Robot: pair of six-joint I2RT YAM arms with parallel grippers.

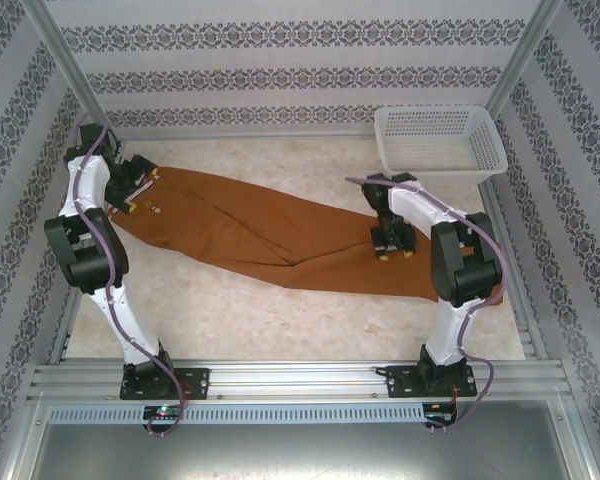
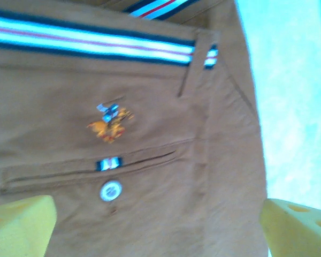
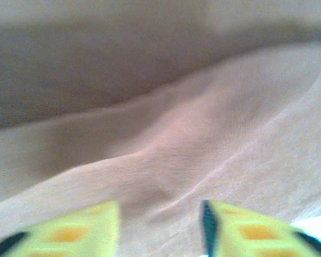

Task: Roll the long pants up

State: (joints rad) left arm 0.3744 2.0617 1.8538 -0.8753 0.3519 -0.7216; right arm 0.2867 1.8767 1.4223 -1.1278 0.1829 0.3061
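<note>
The long pants (image 1: 280,235) lie flat and rust-brown across the table, waist at the far left and leg ends at the right. My left gripper (image 1: 138,192) hovers over the waist. In its wrist view the striped waistband (image 2: 96,45), an embroidered logo (image 2: 111,124) and a pale button (image 2: 111,190) show, and its gripper (image 2: 160,230) is open with yellow fingertips (image 2: 21,225) wide apart. My right gripper (image 1: 393,248) is down on the lower leg. In the right wrist view that gripper (image 3: 159,230) is open, with a soft ridge of the pants' cloth (image 3: 176,134) running between the fingers (image 3: 246,230).
A white mesh basket (image 1: 440,140) stands at the far right corner, just behind the right arm. Pale tabletop (image 1: 260,315) lies bare in front of the pants. Patterned walls and metal frame rails close in the table on three sides.
</note>
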